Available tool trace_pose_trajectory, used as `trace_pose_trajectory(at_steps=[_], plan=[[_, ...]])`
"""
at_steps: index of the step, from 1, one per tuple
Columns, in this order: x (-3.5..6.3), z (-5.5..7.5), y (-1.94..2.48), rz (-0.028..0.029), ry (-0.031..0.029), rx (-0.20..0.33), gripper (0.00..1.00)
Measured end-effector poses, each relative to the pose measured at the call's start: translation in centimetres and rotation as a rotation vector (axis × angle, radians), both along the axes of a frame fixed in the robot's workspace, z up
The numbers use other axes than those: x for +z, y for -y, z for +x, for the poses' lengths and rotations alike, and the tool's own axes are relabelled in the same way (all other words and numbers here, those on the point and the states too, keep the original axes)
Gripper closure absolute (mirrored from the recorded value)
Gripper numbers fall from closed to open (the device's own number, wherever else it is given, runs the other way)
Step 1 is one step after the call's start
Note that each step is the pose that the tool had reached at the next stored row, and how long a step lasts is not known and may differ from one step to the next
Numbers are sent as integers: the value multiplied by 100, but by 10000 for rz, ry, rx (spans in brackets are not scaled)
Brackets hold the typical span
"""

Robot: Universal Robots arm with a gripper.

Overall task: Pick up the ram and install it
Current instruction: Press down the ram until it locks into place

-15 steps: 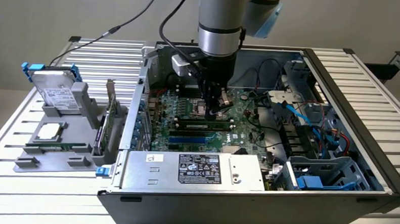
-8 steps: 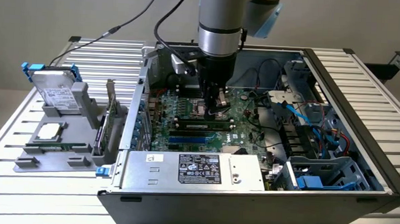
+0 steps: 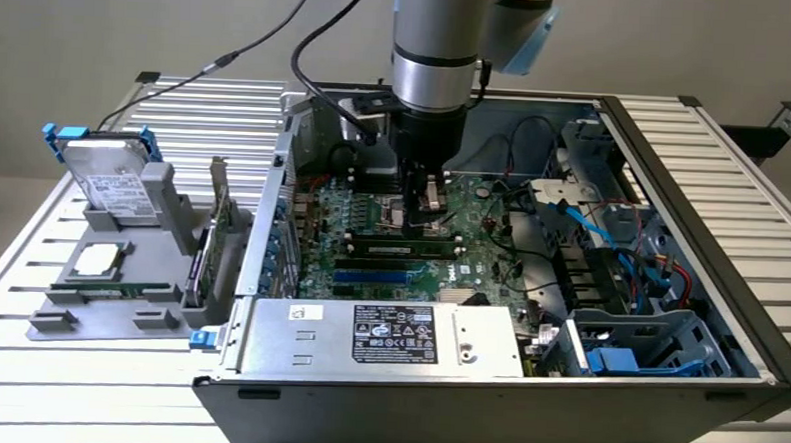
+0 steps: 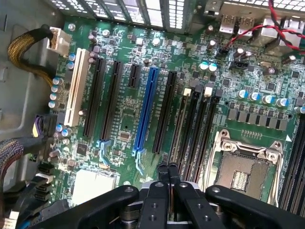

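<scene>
The ram (image 3: 401, 248), a narrow green stick with black chips, stands in a memory slot on the motherboard (image 3: 483, 220) inside the open computer case. The wrist view shows the ram edge-on (image 4: 180, 126) beside the empty black memory slots (image 4: 202, 129). My gripper (image 3: 420, 221) reaches down into the case just behind the ram. Its black fingers (image 4: 163, 174) are pressed together with nothing visible between them, the gripper (image 4: 167, 167) hovering at one end of the ram. I cannot tell whether the tips touch it.
The bare CPU socket (image 4: 245, 164) lies beside the memory slots. A silver power supply (image 3: 391, 333) fills the case front, with blue and red cables (image 3: 634, 252) at the exterior view's right. Outside, a grey fixture (image 3: 113, 269) holds a hard drive (image 3: 104, 174) and an upright expansion card (image 3: 215, 234).
</scene>
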State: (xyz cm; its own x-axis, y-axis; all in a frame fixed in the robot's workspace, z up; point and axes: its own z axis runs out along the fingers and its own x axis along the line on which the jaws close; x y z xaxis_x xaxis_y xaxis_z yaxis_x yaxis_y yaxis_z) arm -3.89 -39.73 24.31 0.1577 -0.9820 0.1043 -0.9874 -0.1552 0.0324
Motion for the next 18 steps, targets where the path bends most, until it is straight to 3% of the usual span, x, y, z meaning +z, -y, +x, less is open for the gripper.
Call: trace_pose_trajectory(at_steps=[18], plan=[[-10,0,-1,1,1,-2900,90]])
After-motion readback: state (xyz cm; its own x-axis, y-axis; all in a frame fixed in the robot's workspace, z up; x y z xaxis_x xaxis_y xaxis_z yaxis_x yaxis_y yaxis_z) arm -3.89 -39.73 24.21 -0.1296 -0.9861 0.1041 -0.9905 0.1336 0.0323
